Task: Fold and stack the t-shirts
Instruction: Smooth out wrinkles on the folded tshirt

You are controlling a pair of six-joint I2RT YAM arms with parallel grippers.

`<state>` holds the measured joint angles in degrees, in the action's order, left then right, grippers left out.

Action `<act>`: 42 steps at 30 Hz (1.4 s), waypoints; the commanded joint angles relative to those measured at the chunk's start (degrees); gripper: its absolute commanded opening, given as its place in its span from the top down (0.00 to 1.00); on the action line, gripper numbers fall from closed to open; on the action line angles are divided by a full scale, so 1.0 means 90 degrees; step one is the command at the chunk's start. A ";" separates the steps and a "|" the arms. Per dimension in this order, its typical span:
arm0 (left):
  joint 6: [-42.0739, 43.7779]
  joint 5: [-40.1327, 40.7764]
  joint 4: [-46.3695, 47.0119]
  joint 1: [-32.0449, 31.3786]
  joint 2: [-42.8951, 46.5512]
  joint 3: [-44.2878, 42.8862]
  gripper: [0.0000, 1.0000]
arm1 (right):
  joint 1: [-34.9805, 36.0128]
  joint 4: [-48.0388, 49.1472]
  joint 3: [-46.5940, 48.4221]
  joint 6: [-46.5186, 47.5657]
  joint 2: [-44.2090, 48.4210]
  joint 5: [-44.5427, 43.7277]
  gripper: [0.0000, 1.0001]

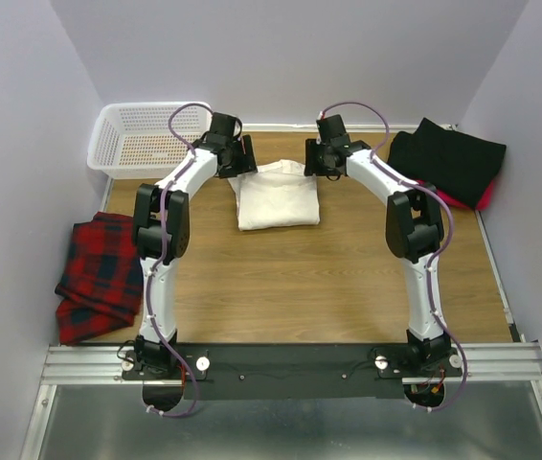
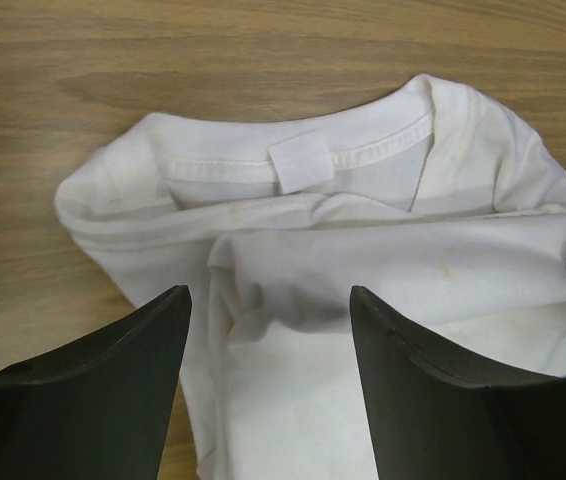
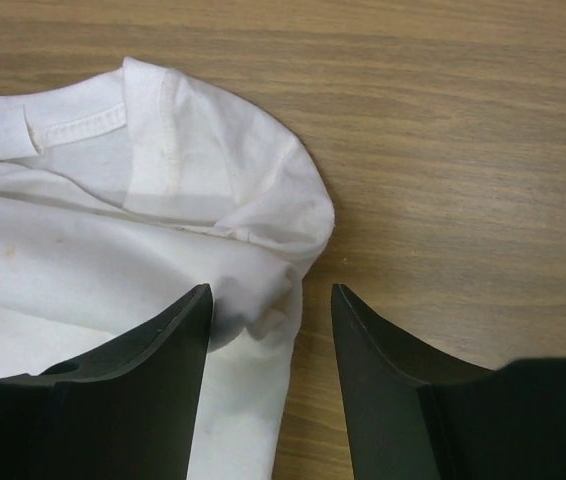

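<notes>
Both pincers, the left gripper and the right gripper, stand open and empty over the collar end of the folded cream-white t-shirt in the middle of the table, a light, limp cloth that is probably best pinched through all layers at its corners, while the black t-shirt lies far right.

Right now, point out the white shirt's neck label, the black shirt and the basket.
white shirt's neck label [image 2: 300,162], left wrist view, middle of the tab
black shirt [image 1: 448,158], top view, middle of its upper face
basket [image 1: 104,139], top view, left wall
</notes>
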<state>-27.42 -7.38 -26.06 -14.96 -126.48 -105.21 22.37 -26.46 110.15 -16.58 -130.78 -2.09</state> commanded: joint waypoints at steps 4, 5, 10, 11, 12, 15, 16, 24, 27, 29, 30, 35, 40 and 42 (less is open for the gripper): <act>-0.0313 -0.0616 0.0142 0.0012 -0.0468 -0.0634 0.46 | -0.0064 0.0000 0.0330 0.0036 -0.0107 -0.0032 0.48; -0.0313 -0.0587 0.0094 0.0012 -0.0507 -0.0741 0.56 | -0.0064 0.0000 0.0330 0.0035 -0.0117 0.0007 0.49; -0.0293 -0.0479 -0.0034 0.0022 -0.0605 -0.0859 0.94 | -0.0064 0.0000 0.0300 0.0026 -0.0156 0.0173 0.66; -0.0293 -0.0479 -0.0034 0.0022 -0.0596 -0.0859 1.00 | -0.0073 0.0000 0.0300 0.0016 -0.0156 0.0183 0.71; -0.0264 -0.0470 -0.0034 0.0022 -0.0576 -0.0849 1.00 | -0.0064 0.0000 0.0291 0.0016 -0.0156 0.0193 0.80; -0.0225 -0.0450 -0.0034 0.0031 -0.0508 -0.0810 1.00 | -0.0064 0.0000 0.0281 -0.0003 -0.0127 0.0203 0.99; -0.0215 -0.0440 -0.0034 0.0031 -0.0488 -0.0781 1.00 | -0.0073 0.0000 0.0262 -0.0004 -0.0117 0.0193 0.99; -0.0215 -0.0070 -0.0043 0.0031 0.0398 -0.0264 1.00 | -0.0064 0.0010 0.0008 -0.0053 0.0331 0.0183 0.99; -0.0274 0.0213 -0.0043 0.0031 0.0954 0.0097 1.00 | -0.0064 0.0020 -0.0168 -0.0043 0.0595 0.0193 0.99; -0.0322 0.0380 0.0015 0.0031 0.1258 0.0418 1.00 | -0.0064 0.0020 -0.0266 -0.0052 0.0780 0.0203 0.99; -0.0332 0.0419 0.0054 0.0031 0.1531 0.0527 1.00 | -0.0064 0.0020 -0.0353 -0.0043 0.0859 0.0203 0.99; -0.0430 0.0556 0.0084 0.0022 0.2118 0.1034 1.00 | -0.0064 0.0069 -0.0510 -0.0033 0.1142 0.0495 0.99; -0.0586 0.0731 0.0122 0.0022 0.2510 0.1377 1.00 | -0.0064 0.0098 -0.0345 -0.0004 0.1036 0.0642 0.99; -0.0596 0.0751 0.0152 0.0022 0.2452 0.1407 1.00 | -0.0064 0.0088 -0.0062 -0.0023 0.0870 0.0681 0.99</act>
<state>-31.94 -4.97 -25.32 -15.14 -105.65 -94.26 22.26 -25.06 106.67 -17.08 -121.25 3.66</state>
